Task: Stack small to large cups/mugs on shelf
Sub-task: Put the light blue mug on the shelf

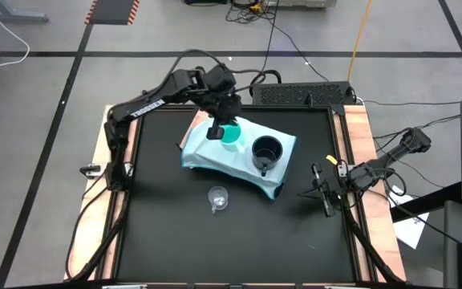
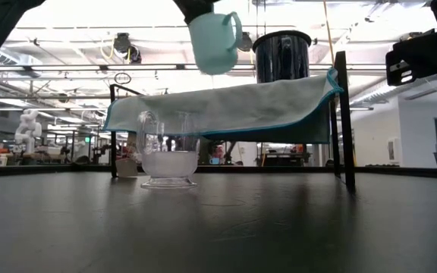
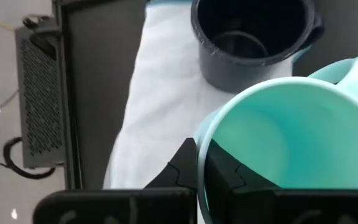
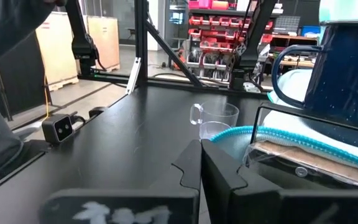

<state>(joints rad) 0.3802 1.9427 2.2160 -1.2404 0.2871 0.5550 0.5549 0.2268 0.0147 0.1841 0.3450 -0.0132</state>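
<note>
The shelf stands on the table, toward its back edge and near the middle, draped with a cloth. The black mug sits on the shelf's right part. The teal mug is to the black mug's left and slightly behind it, over the shelf and lifted clear of the cloth in the low view, gripped at its rim by the left gripper. The glass cup stands on the table in front of the shelf, apart from it. The right gripper hangs at the table's right edge, well apart from the shelf.
</note>
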